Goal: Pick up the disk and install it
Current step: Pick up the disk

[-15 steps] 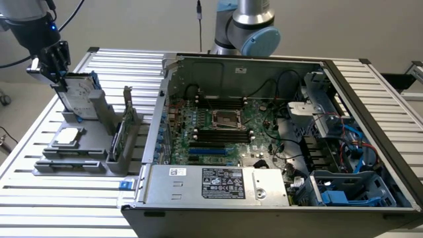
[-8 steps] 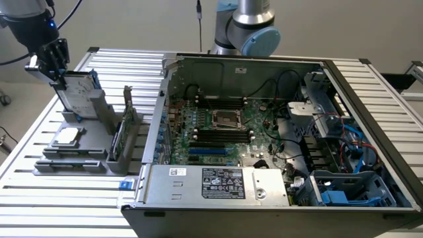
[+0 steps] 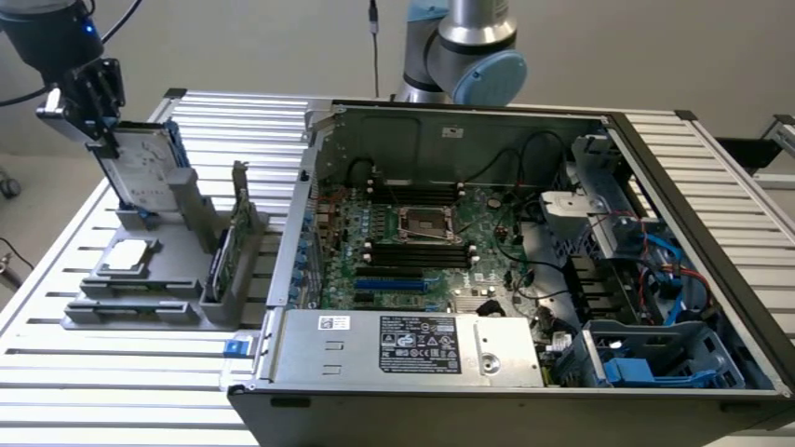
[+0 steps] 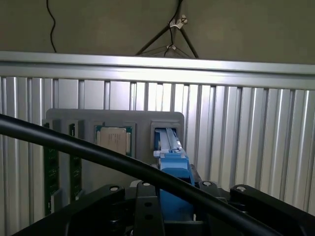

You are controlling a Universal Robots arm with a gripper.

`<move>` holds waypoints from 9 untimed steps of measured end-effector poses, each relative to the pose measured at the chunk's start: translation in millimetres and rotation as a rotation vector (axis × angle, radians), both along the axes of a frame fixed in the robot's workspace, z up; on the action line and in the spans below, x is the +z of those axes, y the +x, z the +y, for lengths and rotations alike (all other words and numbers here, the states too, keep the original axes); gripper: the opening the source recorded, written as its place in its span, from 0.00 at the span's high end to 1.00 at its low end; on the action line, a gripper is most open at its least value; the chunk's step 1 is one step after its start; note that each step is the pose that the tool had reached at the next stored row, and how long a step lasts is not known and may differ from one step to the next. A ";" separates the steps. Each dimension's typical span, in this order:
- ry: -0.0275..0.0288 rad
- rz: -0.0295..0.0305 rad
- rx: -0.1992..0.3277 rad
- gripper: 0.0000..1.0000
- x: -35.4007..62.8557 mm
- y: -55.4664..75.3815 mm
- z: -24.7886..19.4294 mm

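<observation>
At the exterior view's left, the gripper (image 3: 89,116) is clamped on the top edge of the disk (image 3: 147,163), which stands upright at the rear slot of the grey holder (image 3: 137,303). The holder also carries a square chip (image 3: 128,258) and an upright green card (image 3: 223,256). To the right, the open computer case (image 3: 695,186) contains the motherboard (image 3: 423,242).

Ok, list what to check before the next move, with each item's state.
1. The gripper closed on the disk at its top: ok.
2. The disk clear of the holder: not ok, its lower end sits in the slot.
3. The chip and card apart from the disk: ok.
4. The case open: ok.
5. Free bay inside the case: cannot tell.
</observation>
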State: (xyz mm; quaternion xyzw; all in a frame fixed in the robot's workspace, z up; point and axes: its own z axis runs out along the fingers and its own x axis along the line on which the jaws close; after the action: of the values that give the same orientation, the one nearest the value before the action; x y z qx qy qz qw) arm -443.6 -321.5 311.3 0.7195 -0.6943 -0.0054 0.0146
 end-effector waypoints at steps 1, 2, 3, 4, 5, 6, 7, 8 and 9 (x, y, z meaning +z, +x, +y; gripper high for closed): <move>0.0000 0.0000 0.000 0.67 2.4 0.0 0.0; 0.0000 -0.0001 0.000 0.67 4.8 0.0 0.0; 0.0000 -0.0001 0.000 0.67 7.3 0.0 0.0; 0.0000 0.0000 0.000 0.67 9.8 0.0 0.0; 0.0000 0.0000 0.000 0.67 12.2 0.0 0.0; 0.0000 -0.0001 0.000 0.67 14.6 0.0 0.0; 0.0000 -0.0001 0.000 0.67 17.1 0.0 0.0; 0.0000 -0.0002 0.000 0.67 19.6 0.0 0.0; 0.0000 -0.0001 0.000 0.67 22.0 0.0 0.0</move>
State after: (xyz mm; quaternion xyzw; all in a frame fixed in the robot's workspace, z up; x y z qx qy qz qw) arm -443.6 -321.5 333.3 0.7195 -0.6944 -0.0053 0.0146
